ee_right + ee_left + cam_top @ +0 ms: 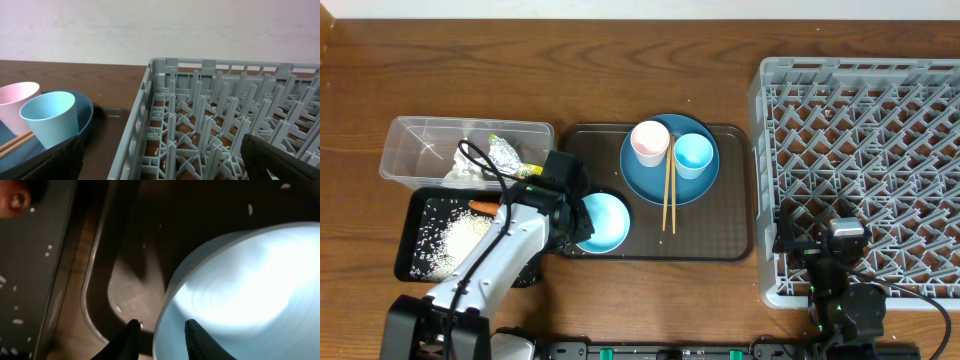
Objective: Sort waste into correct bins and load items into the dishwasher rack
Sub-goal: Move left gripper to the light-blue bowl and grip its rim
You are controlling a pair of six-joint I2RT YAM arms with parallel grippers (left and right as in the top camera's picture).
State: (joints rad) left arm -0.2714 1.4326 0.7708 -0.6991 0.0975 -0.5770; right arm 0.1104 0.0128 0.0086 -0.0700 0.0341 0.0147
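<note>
Between the left fingers (197, 340): round light blue bowl (240, 295), hard, smooth and glossy, with glare across the inside. Beneath them: brown rectangular serving tray (125, 285), matt plastic with a faint grid texture. To their outer side: shallow black rectangular tray (30, 270), dull and smooth. Ahead of the right fingers (280, 160): large square grey plastic rack (200, 115), moulded, satin finish. Brown wooden bench (75, 70), visibly grained, low sheen.

A wooden worktop (620, 70), dark brown with a visible grain, fills the scene and meets a pale wall (150, 25) along its far edge. Near its middle a brown serving tray (725, 225) lies flat, rectangular, with rounded corners and a low raised rim, its long side parallel to the wall.
</note>
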